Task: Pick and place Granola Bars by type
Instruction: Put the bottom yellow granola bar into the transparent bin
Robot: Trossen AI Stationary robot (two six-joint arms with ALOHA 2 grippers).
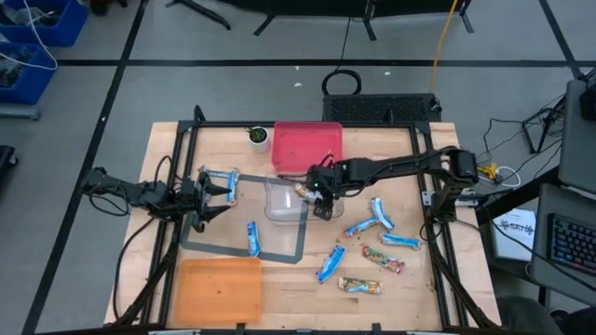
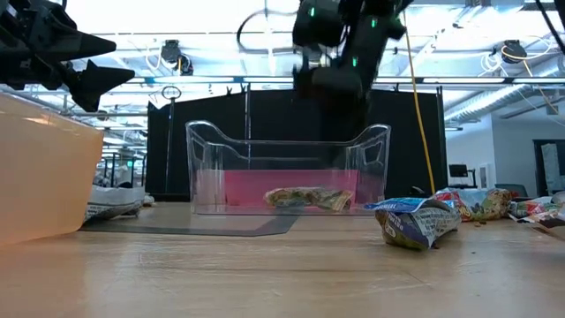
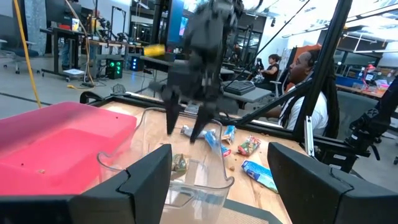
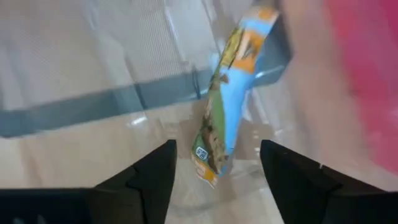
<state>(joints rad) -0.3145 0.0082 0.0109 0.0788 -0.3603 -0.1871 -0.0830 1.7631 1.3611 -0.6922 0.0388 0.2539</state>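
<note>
The right gripper point(image 1: 319, 197) hovers, jaws spread, above the clear plastic bin point(image 1: 285, 200), where a tan-wrapped granola bar point(image 2: 307, 199) lies. The left gripper point(image 1: 222, 189) waits open, empty.

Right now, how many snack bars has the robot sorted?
One bar lies in the clear bin, just under the open right gripper. The left gripper waits open over the mat. About nine bars are left on the table.
</note>
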